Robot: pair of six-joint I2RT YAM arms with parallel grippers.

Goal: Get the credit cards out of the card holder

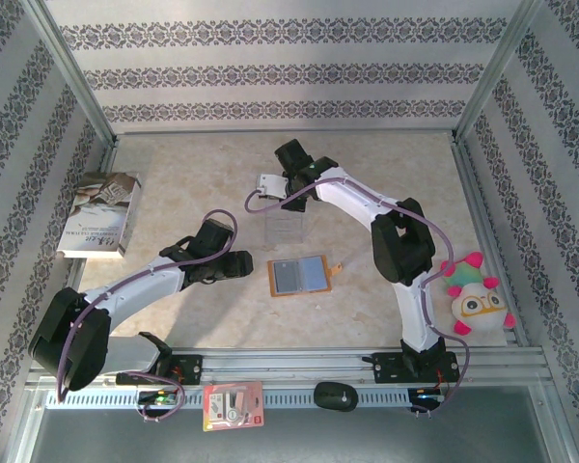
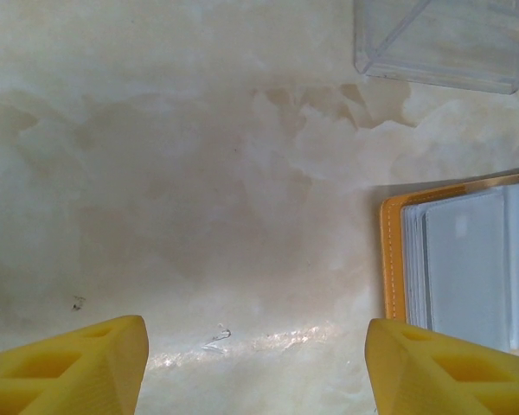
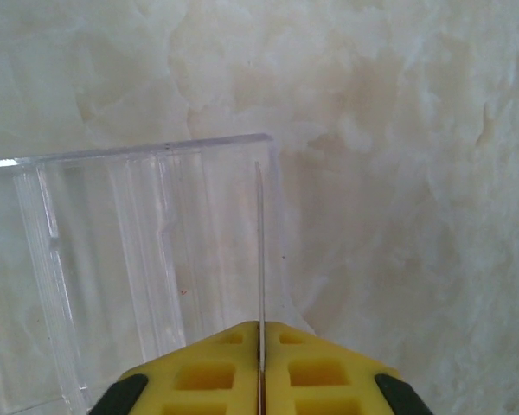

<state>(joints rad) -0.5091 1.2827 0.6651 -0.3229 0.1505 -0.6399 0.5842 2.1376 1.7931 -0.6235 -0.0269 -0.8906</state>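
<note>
The card holder lies open on the table, orange-tan with grey-blue pockets; its left edge lies by the right fingertip in the left wrist view. My left gripper hangs just left of it, open, with bare table between its yellow fingers. My right gripper is farther back, above the clear plastic stand. It is shut on a thin credit card, seen edge-on as a pale line over the stand's right side. In the top view the card is barely visible.
A book lies at the left wall. A plush toy sits by the right arm's base. A red-and-white packet and a black oval object rest on the front rail. Metal posts frame the table.
</note>
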